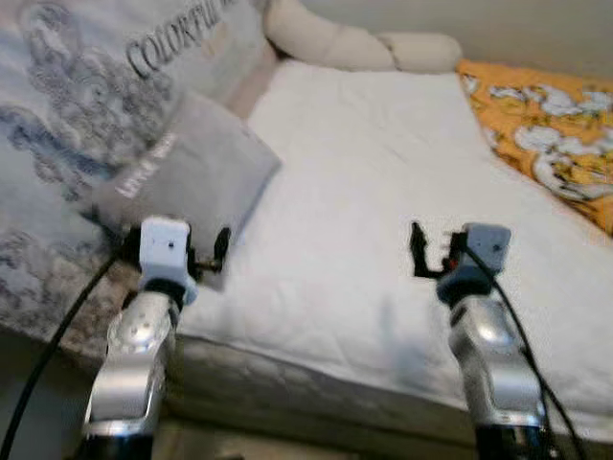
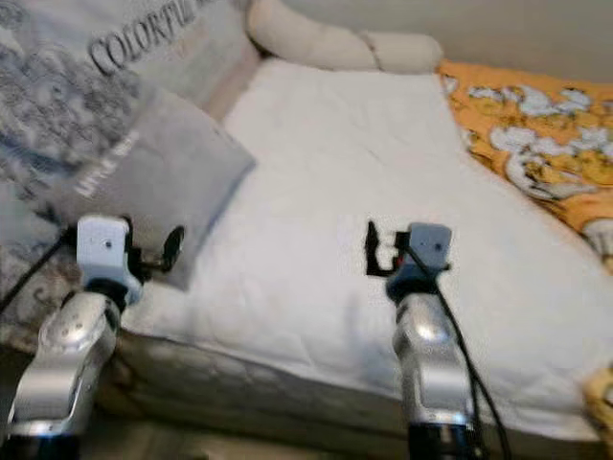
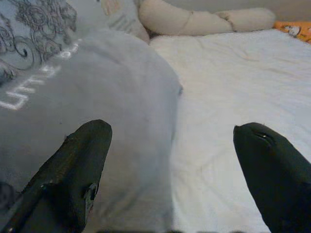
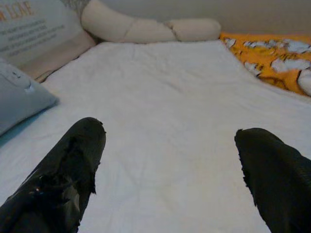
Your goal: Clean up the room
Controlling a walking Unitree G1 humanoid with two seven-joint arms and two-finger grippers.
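Approach step: left gripper (image 3: 170,170) hovers, fingers spread and empty, at the grey pillow (image 1: 196,163) — next, close on its near corner; right gripper (image 4: 170,170) likewise spread above the bed (image 1: 383,192).

We look along our right gripper (image 4: 170,170), whose two black fingers (image 4: 63,170) rise from the lower corners of the frame, spread wide apart with nothing between them. Beyond them a white quilted bed cover (image 4: 165,92) stretches across the middle. A grey pillow (image 4: 19,97) lies at the left edge. A long cream bolster (image 4: 146,29) runs along the top. An orange patterned blanket (image 4: 272,60) sits at upper right, and a printed cushion (image 4: 34,29) at upper left.
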